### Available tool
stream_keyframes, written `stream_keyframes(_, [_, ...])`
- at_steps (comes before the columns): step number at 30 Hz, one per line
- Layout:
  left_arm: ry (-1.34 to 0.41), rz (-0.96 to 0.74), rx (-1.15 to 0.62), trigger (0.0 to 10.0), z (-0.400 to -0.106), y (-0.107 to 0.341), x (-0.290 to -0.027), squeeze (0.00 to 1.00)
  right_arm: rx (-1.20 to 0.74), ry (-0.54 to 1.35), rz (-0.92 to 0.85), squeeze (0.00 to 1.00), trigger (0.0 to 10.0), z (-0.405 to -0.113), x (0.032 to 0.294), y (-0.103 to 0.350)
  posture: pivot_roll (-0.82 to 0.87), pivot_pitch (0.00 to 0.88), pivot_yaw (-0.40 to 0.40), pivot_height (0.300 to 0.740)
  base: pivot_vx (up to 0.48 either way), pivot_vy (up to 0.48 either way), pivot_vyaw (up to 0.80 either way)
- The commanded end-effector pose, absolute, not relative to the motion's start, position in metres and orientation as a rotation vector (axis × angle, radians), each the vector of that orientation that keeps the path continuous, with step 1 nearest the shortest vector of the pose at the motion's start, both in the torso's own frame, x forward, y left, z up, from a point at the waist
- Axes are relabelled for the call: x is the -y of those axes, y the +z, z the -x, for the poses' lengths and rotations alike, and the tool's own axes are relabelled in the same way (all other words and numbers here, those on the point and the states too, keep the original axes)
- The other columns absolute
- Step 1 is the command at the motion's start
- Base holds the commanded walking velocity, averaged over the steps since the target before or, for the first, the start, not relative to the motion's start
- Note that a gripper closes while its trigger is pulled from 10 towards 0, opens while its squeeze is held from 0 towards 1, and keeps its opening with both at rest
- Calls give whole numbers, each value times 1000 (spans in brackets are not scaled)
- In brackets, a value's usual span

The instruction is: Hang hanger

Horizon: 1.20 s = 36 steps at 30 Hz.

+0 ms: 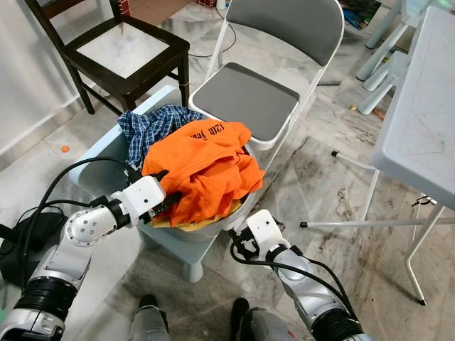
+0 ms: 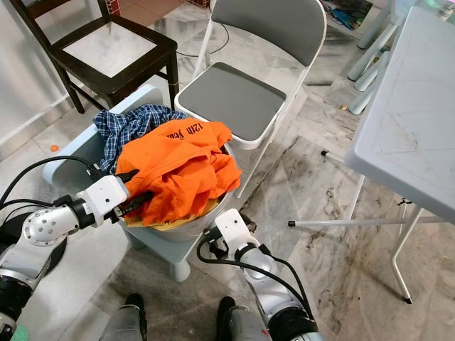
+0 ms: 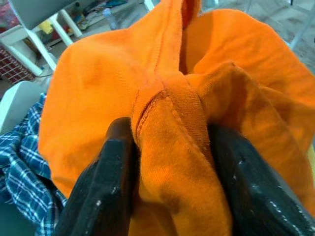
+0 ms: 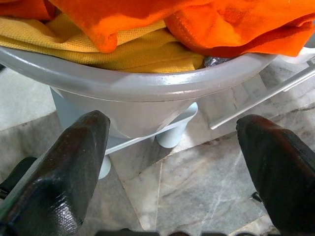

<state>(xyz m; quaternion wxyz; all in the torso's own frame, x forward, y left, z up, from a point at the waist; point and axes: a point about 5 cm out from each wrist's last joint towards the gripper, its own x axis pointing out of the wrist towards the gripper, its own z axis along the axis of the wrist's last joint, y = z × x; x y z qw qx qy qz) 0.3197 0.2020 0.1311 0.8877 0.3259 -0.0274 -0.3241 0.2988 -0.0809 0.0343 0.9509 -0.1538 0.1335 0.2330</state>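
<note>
Our left end effector pinches fold of orange shirt heaped in grey basin; right end effector hovers agape below basin rim, empty. Hanger: we cannot tell where.

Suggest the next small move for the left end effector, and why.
Probably lift it a little. The left end effector is shut on a fold of the orange shirt, which lies on top of the basin over a yellow garment. The right end effector is open below the rim, free to help.
</note>
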Motion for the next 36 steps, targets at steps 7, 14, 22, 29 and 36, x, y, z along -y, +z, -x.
stream_keyframes(7, [-494, -409, 101, 0, -323, 135, -205, 0, -188, 464, 201, 0, 10000, -298, 83, 45, 216, 297, -125, 740, 0, 0, 0])
stream_keyframes(14, [-405, -231, 133, 0, -326, 141, -206, 0, -61, 438, 118, 0, 10000, -311, 90, 73, 215, 296, -129, 740, 0, 0, 0])
stream_keyframes(22, [-248, 100, 204, 0, -334, 163, -210, 0, -58, 443, 118, 0, 10000, -310, 91, 74, 210, 290, -130, 740, 0, 0, 0])
stream_keyframes(29, [-325, -64, 303, 0, -334, 188, -195, 0, -65, 441, 124, 0, 10000, -310, 88, 73, 216, 287, -121, 740, 0, 0, 0])
stream_keyframes(36, [-380, -197, 231, 0, -338, 182, -182, 0, -76, 435, 127, 0, 10000, -311, 87, 71, 218, 281, -112, 740, 0, 0, 0])
